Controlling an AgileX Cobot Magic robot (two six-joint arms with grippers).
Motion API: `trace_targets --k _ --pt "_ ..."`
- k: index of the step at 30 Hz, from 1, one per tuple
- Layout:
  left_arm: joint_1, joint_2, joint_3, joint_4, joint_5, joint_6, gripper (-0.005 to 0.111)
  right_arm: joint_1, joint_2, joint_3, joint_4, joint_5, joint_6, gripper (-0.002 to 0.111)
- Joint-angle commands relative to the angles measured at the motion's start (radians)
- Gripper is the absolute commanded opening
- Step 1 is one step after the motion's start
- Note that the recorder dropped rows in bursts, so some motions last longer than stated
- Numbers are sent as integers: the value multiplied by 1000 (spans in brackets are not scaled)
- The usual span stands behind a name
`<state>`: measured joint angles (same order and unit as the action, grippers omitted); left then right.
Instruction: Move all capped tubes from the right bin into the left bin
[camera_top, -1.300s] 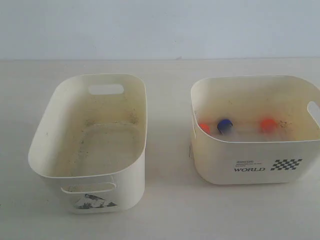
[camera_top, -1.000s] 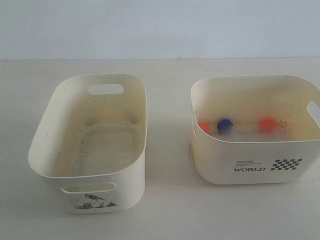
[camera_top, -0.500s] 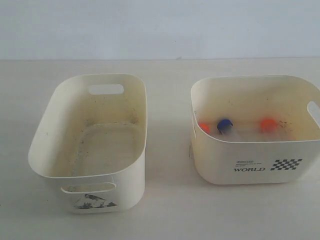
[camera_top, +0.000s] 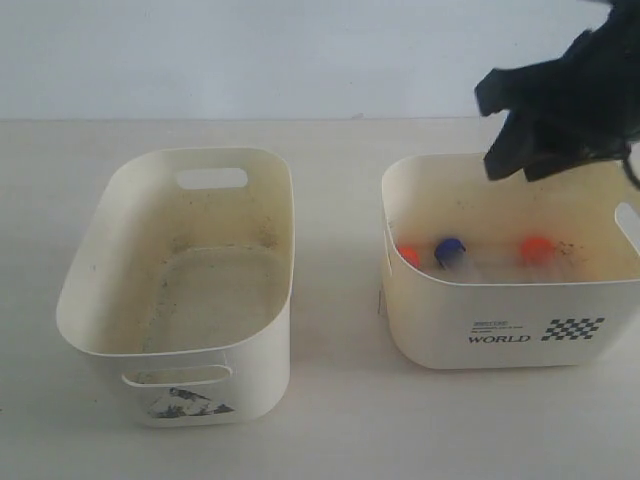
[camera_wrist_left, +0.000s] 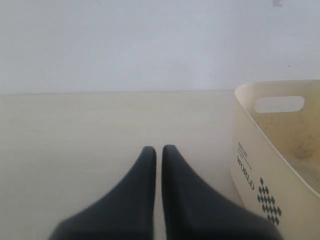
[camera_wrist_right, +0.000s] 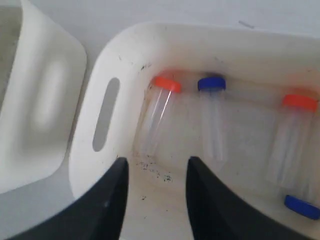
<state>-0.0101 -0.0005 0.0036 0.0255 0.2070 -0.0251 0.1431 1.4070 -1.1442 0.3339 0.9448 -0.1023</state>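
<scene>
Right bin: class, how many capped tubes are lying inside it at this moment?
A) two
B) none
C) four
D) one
C: the right wrist view looks down into the right bin and shows two orange-red-capped tubes and two blue-capped tubes lying on its floor.

From the exterior view the right bin's (camera_top: 500, 320) near wall hides the bodies of the capped tubes (camera_top: 449, 250); I'm getting three caps only. My right arm (camera_top: 565, 95) is a dark blur, cropped at the corner. I can't read the small print (camera_top: 487, 324) above WORLD. On the right wrist view, one blue cap (camera_wrist_right: 301, 206) runs off the edge.
</scene>
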Motion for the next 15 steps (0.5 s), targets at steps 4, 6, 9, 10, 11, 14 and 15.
trace_targets --k 4,6,9,10,11,14,15 --pt "0 0 -4 -6 -4 -10 4 40 184 -9 -72 -40 102 45" --pt "0 0 -4 -6 -4 -10 4 40 218 -9 -109 -52 147 45" --pt "0 0 -4 -6 -4 -10 4 40 264 -21 -114 -61 145 45" --pt "0 0 -4 -6 -4 -10 4 40 278 -25 -114 -64 145 45" --pt "0 0 -4 -6 -4 -10 4 40 287 -25 -114 -76 145 45" --pt "0 0 -4 -6 -4 -10 4 40 315 -25 -114 -111 145 45" --pt "0 0 -4 -6 -4 -10 4 40 322 -25 -112 -123 145 46"
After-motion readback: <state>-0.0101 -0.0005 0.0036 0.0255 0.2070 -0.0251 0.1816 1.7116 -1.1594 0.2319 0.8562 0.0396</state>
